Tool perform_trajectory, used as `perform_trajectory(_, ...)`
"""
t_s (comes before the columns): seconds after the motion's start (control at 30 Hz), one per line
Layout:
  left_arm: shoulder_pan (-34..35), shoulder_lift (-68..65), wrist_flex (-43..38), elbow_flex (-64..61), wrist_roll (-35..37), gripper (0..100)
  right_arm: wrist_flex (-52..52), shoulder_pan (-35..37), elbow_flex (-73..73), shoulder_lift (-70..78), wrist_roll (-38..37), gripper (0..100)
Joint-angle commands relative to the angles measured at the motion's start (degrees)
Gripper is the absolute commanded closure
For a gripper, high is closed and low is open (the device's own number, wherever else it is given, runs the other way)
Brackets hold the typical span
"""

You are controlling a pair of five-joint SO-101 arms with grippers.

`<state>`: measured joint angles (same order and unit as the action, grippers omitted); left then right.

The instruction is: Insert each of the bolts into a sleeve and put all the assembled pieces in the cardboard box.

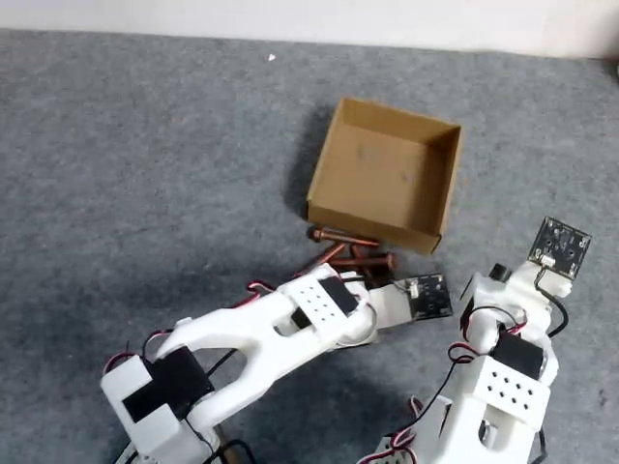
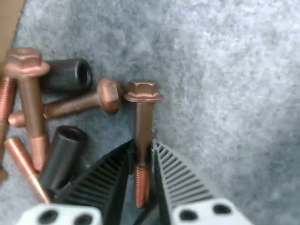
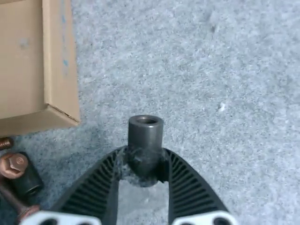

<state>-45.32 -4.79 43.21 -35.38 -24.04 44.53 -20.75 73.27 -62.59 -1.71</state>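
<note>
My left gripper is shut on the threaded shank of a copper bolt, whose hex head points away from the wrist over the grey carpet. Beside it lie other copper bolts and two dark sleeves. My right gripper is shut on a dark sleeve, held with its open bore showing at the far end. The cardboard box sits open behind the bolt pile. In the high view the left arm stretches to the pile, and the right arm stands to its right.
The box corner is close to the held sleeve in the right wrist view, with a bolt head and another sleeve near it. Grey carpet covers the table. A pale wall strip runs along the back.
</note>
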Motion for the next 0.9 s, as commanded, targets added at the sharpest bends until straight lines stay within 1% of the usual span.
perform_trajectory(0.0, -0.22, 6.73, 3.96, 1.8, -0.44, 99, -4.09, -0.22, 1.01, -1.1, 0.18, 99.2)
perform_trajectory(0.13, 1.63, 15.52, 4.66, -1.8, 0.26, 99, -4.53, -0.22, 2.15, -1.19, 0.18, 99.2)
perform_trajectory(0.23, 3.82, 22.64, 4.66, -5.05, 4.66, 99, -4.53, 2.15, 2.33, -1.19, 0.09, 99.2)
perform_trajectory(0.33, 5.41, 29.41, 4.66, -7.69, 7.56, 99, -4.53, 4.79, 2.24, -1.54, 0.09, 99.2)
perform_trajectory(0.53, 9.36, 40.84, 4.57, -11.47, 13.63, 99, -4.26, 5.67, 1.8, -1.54, 0.44, 99.2)
perform_trajectory(0.6, 10.95, 44.79, 4.57, -12.7, 15.03, 99, -4.26, 7.78, 1.8, -1.54, 0.44, 99.2)
perform_trajectory(0.8, 14.64, 57.1, 4.48, -17.19, 21.19, 99, -4.18, 17.54, -0.92, -1.54, 0.44, 99.2)
perform_trajectory(0.87, 15.87, 61.05, 3.25, -19.12, 22.59, 99, -2.42, 19.82, -3.21, -1.54, 0.44, 99.2)
